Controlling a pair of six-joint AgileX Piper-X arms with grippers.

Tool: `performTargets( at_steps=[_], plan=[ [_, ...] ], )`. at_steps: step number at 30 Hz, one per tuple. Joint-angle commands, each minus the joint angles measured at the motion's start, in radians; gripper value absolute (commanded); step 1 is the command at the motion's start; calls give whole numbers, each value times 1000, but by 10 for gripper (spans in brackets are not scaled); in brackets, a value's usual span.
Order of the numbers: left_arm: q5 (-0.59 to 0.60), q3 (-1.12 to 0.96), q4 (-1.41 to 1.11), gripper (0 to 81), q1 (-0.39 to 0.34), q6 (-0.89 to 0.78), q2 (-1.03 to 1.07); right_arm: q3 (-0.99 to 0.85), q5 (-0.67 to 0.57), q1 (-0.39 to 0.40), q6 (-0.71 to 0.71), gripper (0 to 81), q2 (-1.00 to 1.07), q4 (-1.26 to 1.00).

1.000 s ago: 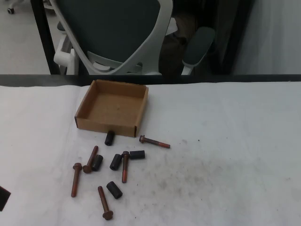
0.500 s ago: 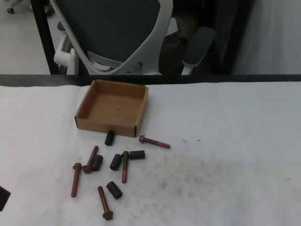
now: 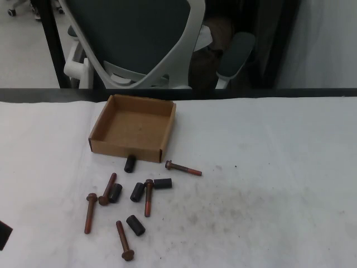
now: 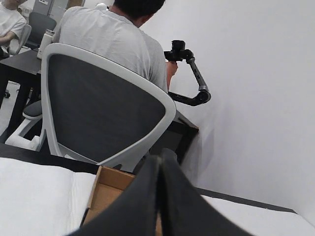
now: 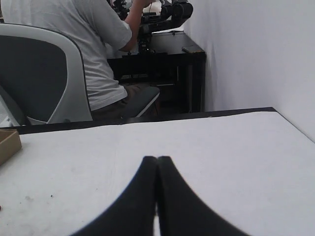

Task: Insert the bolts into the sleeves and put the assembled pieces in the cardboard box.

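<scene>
An open cardboard box (image 3: 133, 127) stands on the white bench cover, left of centre, with nothing inside. In front of it lie several loose reddish bolts, among them one (image 3: 183, 168) to the right and one (image 3: 124, 240) nearest the front. Several short black sleeves are scattered among them, one (image 3: 130, 163) right against the box's front wall, another (image 3: 135, 225) further forward. My left gripper (image 4: 160, 158) is shut and holds nothing, with the box (image 4: 106, 189) just beyond its tips. My right gripper (image 5: 157, 160) is shut on nothing over bare cover, with a box corner (image 5: 7, 142) far off to one side.
A grey office chair (image 3: 139, 39) stands behind the bench's black far edge (image 3: 251, 92). The white cover (image 3: 268, 167) lies bare to the right of the parts. A dark piece (image 3: 3, 234) pokes in at the high view's lower left edge.
</scene>
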Motion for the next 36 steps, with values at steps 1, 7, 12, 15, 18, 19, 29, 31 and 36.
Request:
performTargets(
  at_steps=[1, 7, 12, 15, 18, 19, 29, 31, 36],
  plan=[
    [4, -12, -11, 8, -5, 0, 3, -10, -1, 1, 4, 3, 1, -14],
    [-4, -12, -11, 8, -34, 0, 13, -10, -1, 1, 4, 3, 1, -14],
    [-4, -12, -11, 8, -34, 0, 13, -10, -1, 1, 4, 3, 1, -14],
    [-4, -12, -11, 8, -34, 0, 13, -10, -1, 1, 4, 3, 1, -14],
    [-4, -12, -11, 8, -34, 0, 13, -10, -1, 1, 4, 3, 1, -14],
    [-4, -12, -11, 8, -34, 0, 13, -10, -1, 1, 4, 3, 1, -14],
    [-4, -12, -11, 8, -34, 0, 13, -10, -1, 1, 4, 3, 1, -14],
    [-4, -12, -11, 8, -34, 0, 13, -10, -1, 1, 4, 3, 1, -14],
    [-4, -12, -11, 8, -34, 0, 13, -10, -1, 1, 4, 3, 1, -14]
  ],
)
